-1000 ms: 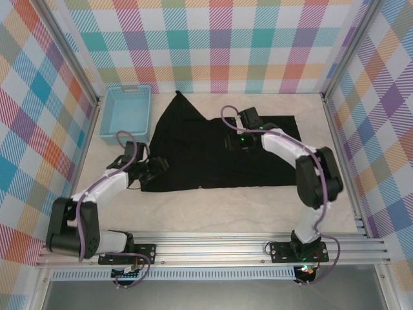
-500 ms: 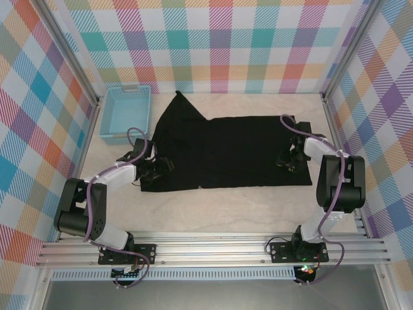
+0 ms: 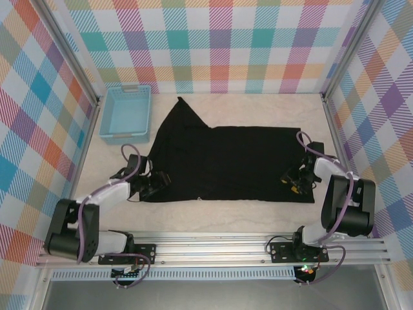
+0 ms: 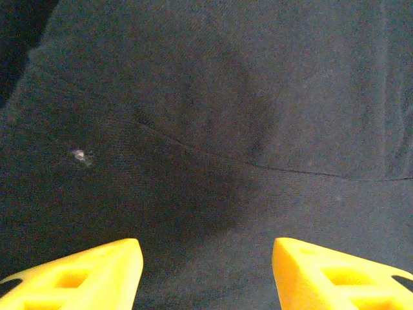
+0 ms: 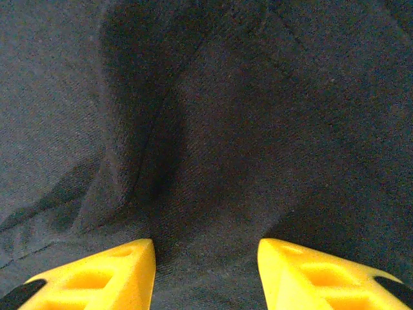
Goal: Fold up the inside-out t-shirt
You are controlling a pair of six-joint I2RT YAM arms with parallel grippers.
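The inside-out t-shirt (image 3: 226, 161) lies spread flat on the table (image 3: 226, 216), its black cloth starting just right of the light blue basket (image 3: 125, 115) and running far to the right of it. One pointed corner of the cloth reaches back beside the basket's right wall. The left gripper (image 3: 155, 184) sits nearer than the basket and a little to its right, low over the shirt's edge. Its yellow fingers (image 4: 84, 271) stand apart, with only flat cloth, a thin seam and a small pale speck (image 4: 80, 155) ahead of them. The right gripper (image 3: 293, 181) is far right of the basket and nearer, at the shirt's other end. Its fingers (image 5: 97, 271) are also spread, clamping nothing, a soft raised fold running toward the gap
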